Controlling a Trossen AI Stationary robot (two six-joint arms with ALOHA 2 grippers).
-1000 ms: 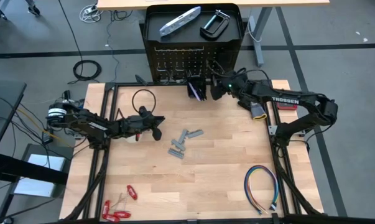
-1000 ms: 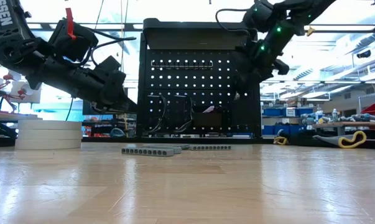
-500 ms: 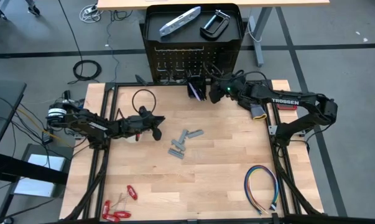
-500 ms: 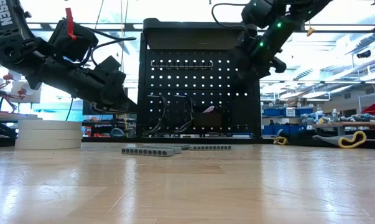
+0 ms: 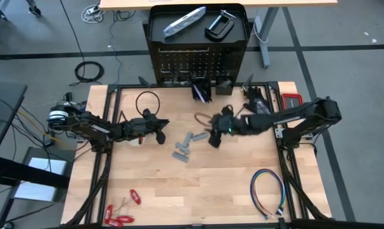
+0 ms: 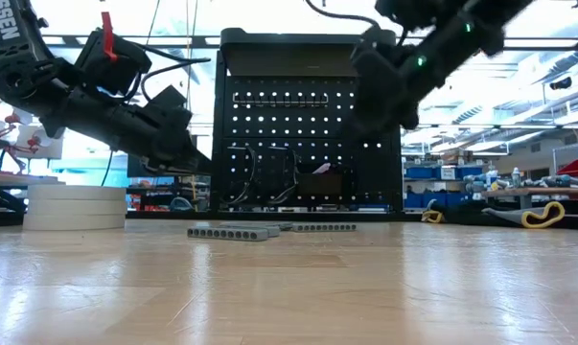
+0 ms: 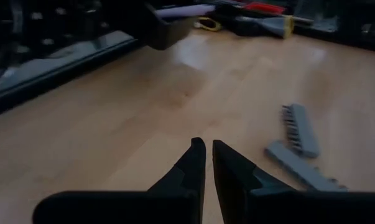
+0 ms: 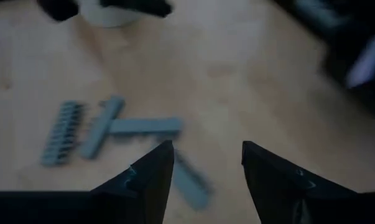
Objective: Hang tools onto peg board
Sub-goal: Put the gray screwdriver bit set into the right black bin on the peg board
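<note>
Several grey metal pieces [image 5: 188,145] lie flat mid-table, also visible in the right wrist view [image 8: 106,127] and the left wrist view [image 7: 299,124]. My right gripper [image 5: 212,138] hangs open just right of them and above the table, fingers [image 8: 151,171] slanting down, nothing between them. My left gripper [image 5: 161,130] waits at the left, shut and empty [image 7: 205,155]. The peg board [image 5: 198,60] stands at the far edge; a silver bar tool [image 5: 184,21] and a black C-clamp [image 5: 218,25] lie on its tray top. A black cable loop [image 5: 147,100] lies flat near the far left.
White tape rolls [image 6: 76,206] sit stacked by the left arm. Red-handled tools [image 5: 121,213] lie at the near left, a multicoloured wire loop [image 5: 268,191] at the near right, a red case [image 5: 292,100] at the far right. A small bin holding pens [image 5: 201,91] hangs low on the board.
My right gripper has swung away from the peg board toward the table's middle, moving nearer and leftward and sinking, with its wrist turning. It now hangs over the wood beside the grey pieces, still open. Nothing on the table has moved.
</note>
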